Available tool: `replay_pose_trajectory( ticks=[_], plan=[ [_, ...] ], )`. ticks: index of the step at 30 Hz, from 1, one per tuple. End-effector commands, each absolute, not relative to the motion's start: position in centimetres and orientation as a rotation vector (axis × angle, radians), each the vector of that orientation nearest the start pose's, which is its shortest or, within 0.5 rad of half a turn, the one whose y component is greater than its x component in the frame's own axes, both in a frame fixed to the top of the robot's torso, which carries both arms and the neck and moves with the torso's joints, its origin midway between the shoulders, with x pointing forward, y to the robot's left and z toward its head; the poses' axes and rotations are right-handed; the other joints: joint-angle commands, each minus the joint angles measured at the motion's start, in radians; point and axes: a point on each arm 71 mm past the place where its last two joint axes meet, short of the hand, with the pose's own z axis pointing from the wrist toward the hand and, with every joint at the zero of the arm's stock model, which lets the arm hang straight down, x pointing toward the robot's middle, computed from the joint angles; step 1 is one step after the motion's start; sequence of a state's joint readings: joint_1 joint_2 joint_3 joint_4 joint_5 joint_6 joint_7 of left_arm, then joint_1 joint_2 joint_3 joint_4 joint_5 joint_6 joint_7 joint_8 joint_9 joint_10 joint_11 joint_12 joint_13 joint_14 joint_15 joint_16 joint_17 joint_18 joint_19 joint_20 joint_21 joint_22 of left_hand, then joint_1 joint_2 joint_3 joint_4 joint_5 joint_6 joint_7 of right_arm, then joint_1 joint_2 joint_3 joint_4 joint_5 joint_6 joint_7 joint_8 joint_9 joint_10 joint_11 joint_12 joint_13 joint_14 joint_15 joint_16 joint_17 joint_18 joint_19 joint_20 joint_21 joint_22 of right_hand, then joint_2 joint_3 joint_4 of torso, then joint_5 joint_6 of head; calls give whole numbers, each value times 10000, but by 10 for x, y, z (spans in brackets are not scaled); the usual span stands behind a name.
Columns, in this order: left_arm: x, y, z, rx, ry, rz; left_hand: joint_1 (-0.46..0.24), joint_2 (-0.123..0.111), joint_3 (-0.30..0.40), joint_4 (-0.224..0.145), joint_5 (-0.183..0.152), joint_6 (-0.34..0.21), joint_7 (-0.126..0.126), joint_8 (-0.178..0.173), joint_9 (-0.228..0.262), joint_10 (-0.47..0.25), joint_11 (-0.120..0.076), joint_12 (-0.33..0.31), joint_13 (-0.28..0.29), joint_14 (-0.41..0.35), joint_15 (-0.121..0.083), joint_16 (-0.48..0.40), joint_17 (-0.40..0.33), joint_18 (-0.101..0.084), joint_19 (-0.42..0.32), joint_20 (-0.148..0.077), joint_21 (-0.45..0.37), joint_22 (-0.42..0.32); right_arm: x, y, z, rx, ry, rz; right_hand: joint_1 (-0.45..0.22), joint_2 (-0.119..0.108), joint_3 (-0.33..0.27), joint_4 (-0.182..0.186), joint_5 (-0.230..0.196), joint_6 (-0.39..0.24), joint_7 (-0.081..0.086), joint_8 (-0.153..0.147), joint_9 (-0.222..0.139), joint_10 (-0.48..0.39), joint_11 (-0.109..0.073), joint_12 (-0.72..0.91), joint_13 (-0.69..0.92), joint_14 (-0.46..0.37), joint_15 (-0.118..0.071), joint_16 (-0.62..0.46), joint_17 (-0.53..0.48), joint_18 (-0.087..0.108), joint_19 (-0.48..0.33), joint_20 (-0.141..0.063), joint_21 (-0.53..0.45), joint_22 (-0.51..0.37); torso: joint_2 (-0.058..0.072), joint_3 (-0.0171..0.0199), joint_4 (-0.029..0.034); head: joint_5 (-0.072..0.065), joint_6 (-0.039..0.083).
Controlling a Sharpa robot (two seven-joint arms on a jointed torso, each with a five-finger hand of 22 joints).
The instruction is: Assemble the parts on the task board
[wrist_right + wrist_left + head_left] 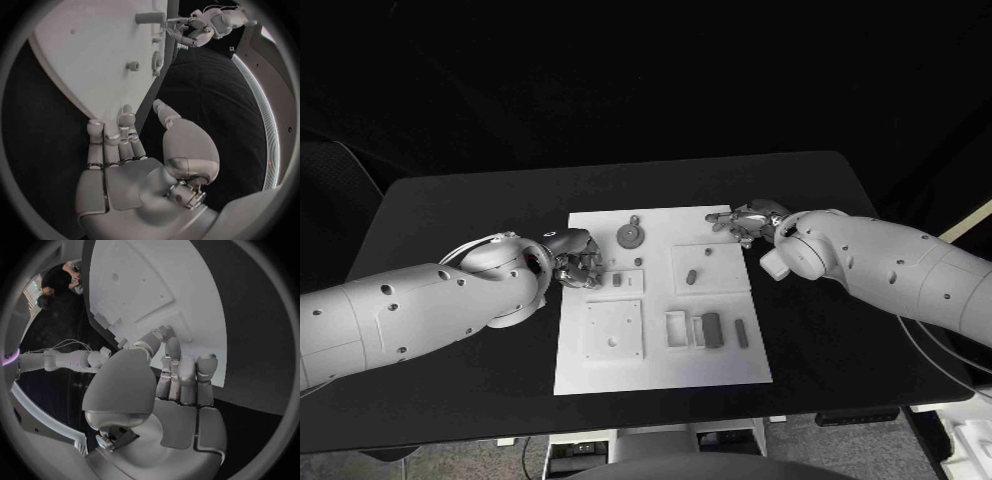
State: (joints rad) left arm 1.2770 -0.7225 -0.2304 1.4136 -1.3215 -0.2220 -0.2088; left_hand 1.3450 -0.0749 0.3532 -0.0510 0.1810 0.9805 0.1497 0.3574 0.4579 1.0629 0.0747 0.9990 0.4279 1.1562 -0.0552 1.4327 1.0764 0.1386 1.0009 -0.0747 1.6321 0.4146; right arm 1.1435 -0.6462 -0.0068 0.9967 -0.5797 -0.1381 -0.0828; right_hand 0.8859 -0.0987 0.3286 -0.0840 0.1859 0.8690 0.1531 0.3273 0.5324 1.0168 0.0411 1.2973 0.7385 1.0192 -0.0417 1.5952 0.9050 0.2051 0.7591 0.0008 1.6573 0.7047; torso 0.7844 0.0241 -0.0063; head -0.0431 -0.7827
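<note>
Both hands sit at the task board (661, 375), neither holding anything. The left hand (574, 258) hovers at the board's left edge, fingers loosely apart; the right hand (750, 222) hovers at the far right corner, fingers straight and spread. The grey parts lie on the board — a gear (629, 236) at the far side, bars (713, 329) nearer the robot. A good pick probably means settling on one part first (the gear lies between the hands) and coming down squarely — a slanted approach could skid it.

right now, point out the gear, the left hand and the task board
gear (629, 236), head view, centre of its toothed disc
left hand (574, 256), head view, middle of the hand
task board (661, 368), head view, bare near edge
</note>
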Motion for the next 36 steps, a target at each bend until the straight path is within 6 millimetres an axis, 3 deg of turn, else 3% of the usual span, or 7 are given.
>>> replay_pose_trajectory(
  ticks=[1,21,36],
  plan=[
    [493,186,-238,1235,19652,-5021,-15,73,69,26,37,-115,36,-66,-26,-53,45,-21,15,-107,5,-38,19,405,29,-7,-45,-15,553,-266,-258,8664,19223,8221,-92,11,-31,23,0,21,77,-48,-16,-29,18,-48,-13,21,-66,-44,-13,274,23,-21,1268,-12,0,1,-3,6,-4],
    [495,186,-240,1238,19815,-5044,-339,76,267,338,33,-349,25,-237,-83,-120,71,42,54,-158,35,-30,51,381,-9,2,-21,-16,553,-267,-258,8660,19226,8229,-102,11,-33,29,0,16,78,-51,-19,-33,19,-49,-15,18,-65,-46,-13,273,21,-20,1267,-12,-1,9,-8,-7,-27],
    [493,185,-241,1401,19931,-5041,-340,63,320,349,29,-219,26,-173,-51,-144,67,60,65,-174,38,-23,62,389,-23,-6,-14,-14,553,-267,-259,8661,19249,8234,-108,11,-34,33,1,13,78,-52,-21,-35,20,-49,-17,16,-64,-47,-13,273,19,-20,1266,-13,0,-1,2,-18,-45]
  ],
)
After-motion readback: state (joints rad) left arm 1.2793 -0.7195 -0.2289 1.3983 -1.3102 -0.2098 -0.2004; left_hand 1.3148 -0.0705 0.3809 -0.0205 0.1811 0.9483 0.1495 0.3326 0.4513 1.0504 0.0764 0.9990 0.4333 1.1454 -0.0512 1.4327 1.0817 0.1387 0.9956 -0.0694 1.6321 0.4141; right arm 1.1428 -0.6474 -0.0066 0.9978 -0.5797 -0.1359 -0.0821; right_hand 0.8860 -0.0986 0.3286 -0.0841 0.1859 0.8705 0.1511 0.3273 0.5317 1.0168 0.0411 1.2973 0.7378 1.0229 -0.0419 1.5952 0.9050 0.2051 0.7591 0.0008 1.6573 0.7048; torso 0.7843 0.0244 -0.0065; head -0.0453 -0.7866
